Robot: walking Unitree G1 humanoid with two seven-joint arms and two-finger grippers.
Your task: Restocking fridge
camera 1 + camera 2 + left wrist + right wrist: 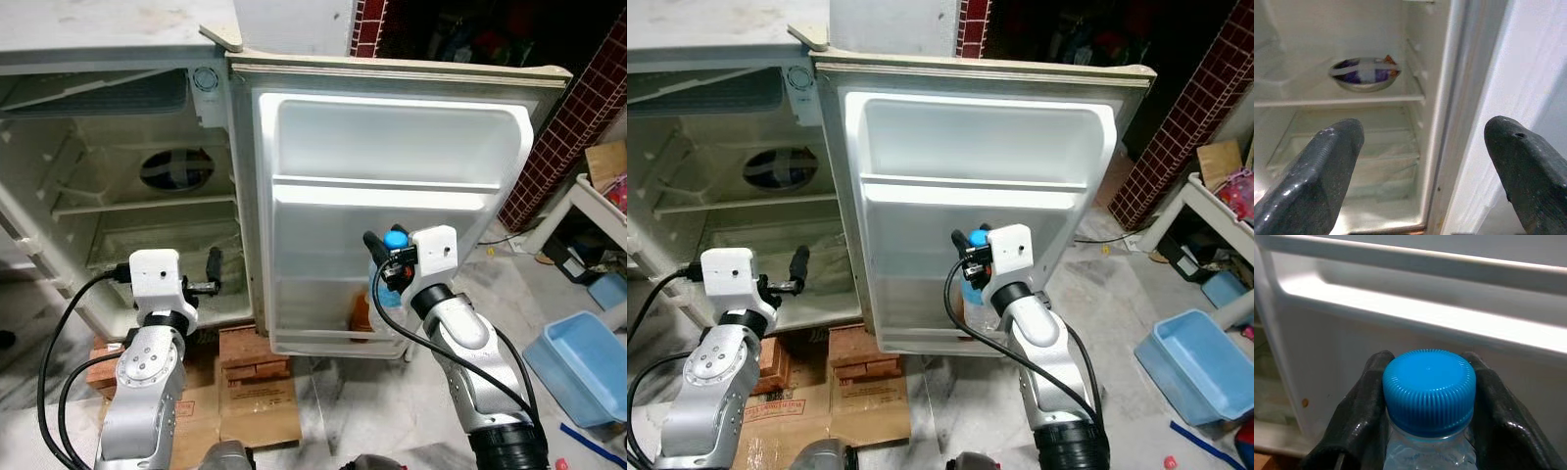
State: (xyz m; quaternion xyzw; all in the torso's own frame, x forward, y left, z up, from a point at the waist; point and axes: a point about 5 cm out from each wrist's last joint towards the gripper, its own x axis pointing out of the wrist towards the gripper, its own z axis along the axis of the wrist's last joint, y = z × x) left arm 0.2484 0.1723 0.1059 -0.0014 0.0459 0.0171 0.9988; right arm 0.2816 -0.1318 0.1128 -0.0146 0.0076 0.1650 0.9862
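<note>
Water bottle, clear plastic with a blue ribbed cap: held at the neck by the right hand, one black finger pressed on each side just under the cap. Position: in front of the open fridge door, low against the inner liner, above the bottom door shelf.

Orange item: standing in that bottom door shelf, just beside the bottle; too little of it can be seen to name it.

Upper door shelf: a white moulded rail across the liner, nothing seen on it.

Left hand: fingers spread wide, holding nothing, raised at the lower front edge of the fridge cabinet and pointing inward.

Foil-covered bowl: on the cabinet's middle shelf, toward the back. Lower compartment beneath it holds a clear drawer or tray, contents not discernible.

Surroundings: fridge propped on bricks with flattened cardboard on the floor; blue tub on the floor to the robot's right.

Step in hand, judged: placing the bottle into the bottom door shelf.

Next move, judged: lower the bottle upright behind the shelf rail, clear of the orange item, until its base is seated; only then spread the fingers and withdraw upward past the cap.
</note>
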